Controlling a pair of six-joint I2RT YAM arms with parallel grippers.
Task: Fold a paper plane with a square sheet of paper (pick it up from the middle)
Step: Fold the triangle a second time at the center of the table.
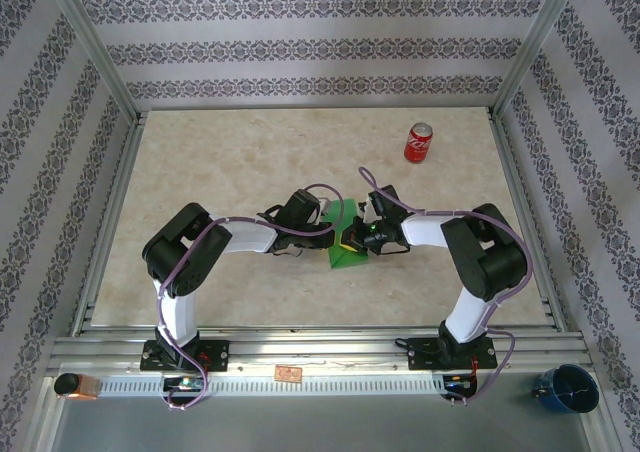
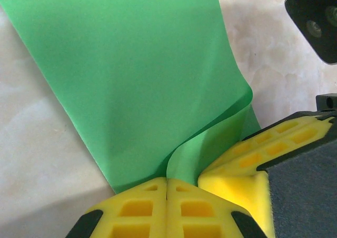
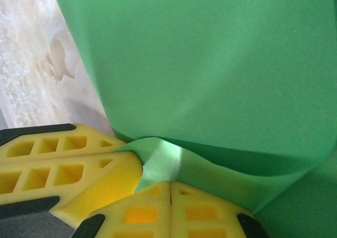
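The bright green sheet of paper point(image 1: 343, 240) is folded into a narrow strip and held between both grippers at mid-table. My left gripper point(image 2: 167, 181) is shut on a curled edge of the paper point(image 2: 131, 75), its yellow pads pressed together. My right gripper point(image 3: 171, 185) is shut on a creased flap of the same paper point(image 3: 210, 64). The two grippers meet almost tip to tip: the right one's yellow fingers point(image 2: 263, 156) show in the left wrist view, and the left one's fingers point(image 3: 63, 161) in the right wrist view. From above, the left gripper point(image 1: 328, 229) and right gripper point(image 1: 360, 235) flank the paper.
A red soda can point(image 1: 418, 143) lies at the back right of the beige table point(image 1: 220, 172). Metal frame posts and patterned walls enclose the table. A blue cup point(image 1: 568, 388) sits beyond the front rail at the right.
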